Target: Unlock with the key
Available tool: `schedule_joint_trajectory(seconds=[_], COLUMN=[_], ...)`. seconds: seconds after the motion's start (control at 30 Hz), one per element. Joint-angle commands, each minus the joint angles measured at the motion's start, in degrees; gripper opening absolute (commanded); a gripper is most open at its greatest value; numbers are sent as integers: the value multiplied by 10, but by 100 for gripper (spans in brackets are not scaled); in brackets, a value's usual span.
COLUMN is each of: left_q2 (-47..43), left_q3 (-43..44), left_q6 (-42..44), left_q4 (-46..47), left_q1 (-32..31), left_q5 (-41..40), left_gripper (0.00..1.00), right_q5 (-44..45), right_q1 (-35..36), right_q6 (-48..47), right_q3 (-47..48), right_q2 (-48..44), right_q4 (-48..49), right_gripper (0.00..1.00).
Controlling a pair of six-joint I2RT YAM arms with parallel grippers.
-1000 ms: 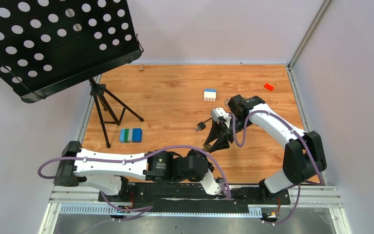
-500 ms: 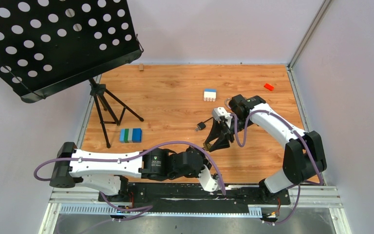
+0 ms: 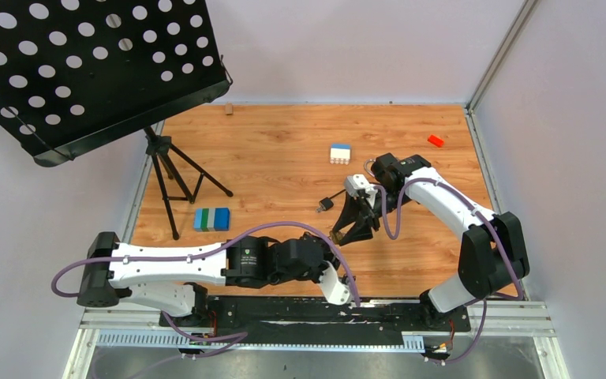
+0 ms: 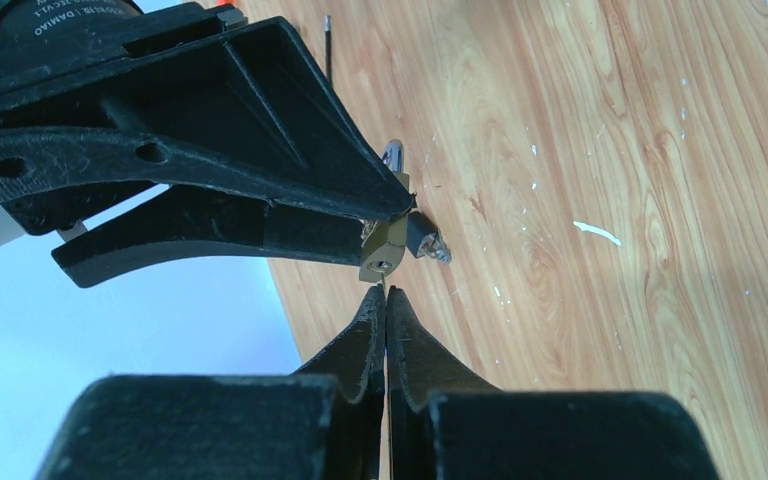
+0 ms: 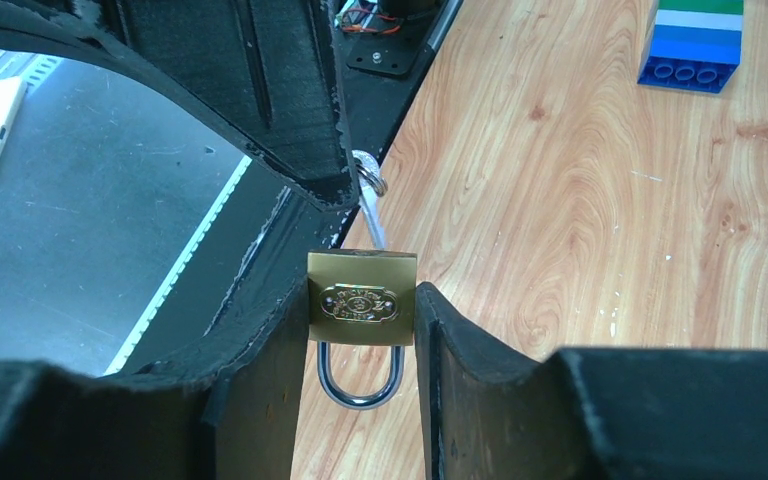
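From above, a wood-grain worktop [image 3: 284, 158] sits between pale lilac walls, with a black perforated music stand on a tripod [image 3: 87, 71] at the far left. The right tool [image 3: 346, 230] and left tool [image 3: 334, 242] meet near the middle; what they hold is too small to tell here. A black cable with a blocky end [image 3: 325, 204] lies just left of them, a blue-and-green brick stack [image 3: 211, 219] further left, and a white-and-blue brick [image 3: 340, 153] and a small red brick [image 3: 435, 140] beyond

Left wrist: the left tool is clenched, and a sliver of the tiny dull grey flat metal key [image 4: 384, 291] pokes from its tips to the keyhole of a small brass padlock [image 4: 384, 255]

Right wrist: the right tool grasps the padlock by its narrow sides, shackle toward the camera; the key meets the padlock's far face, its ring by the left tool's tip
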Motion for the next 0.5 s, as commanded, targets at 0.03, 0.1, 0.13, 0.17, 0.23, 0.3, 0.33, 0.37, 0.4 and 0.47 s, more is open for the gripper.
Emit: schedule_joint_trajectory(seconds=[0.03, 0.1, 0.13, 0.17, 0.23, 0.3, 0.33, 0.37, 0.4, 0.47], left_q2=[-18, -19, -19, -18, -20, -23, -26, -29, -33, -44], left_q3=[-21, -25, -26, -27, -25, -24, -22, -21, -19, -14], left_q6=[-18, -21, -21, -22, -23, -25, -24, -24, -24, -27], left_q4=[44, 51, 54, 57, 61, 60, 59, 55, 51, 40], left_q1=[18, 22, 23, 22, 22, 24, 24, 24, 24, 24], left_q5=[35, 40, 40, 40, 42, 43, 43, 41, 41, 45], left_gripper=[0, 0, 0, 0, 0, 0, 0, 0, 0, 0], right_q5=[-64, -65, -65, -63, -61, -56, -53, -50, -48, -46], right_q1=[5, 5, 6, 6, 6, 6, 6, 6, 6, 6], right_q6=[-21, -9, -5, -2, 3, 7, 10, 14, 16, 21], right_q3=[11, 10, 8, 6, 5, 4, 3, 2, 0, -1], right_q2=[-18, -21, -23, -24, -24, -23, -22, -21, -20, -18], right_q4=[-16, -6, -1, 3, 9, 11, 14, 18, 21, 27], right_gripper=[0, 0, 0, 0, 0, 0, 0, 0, 0, 0])
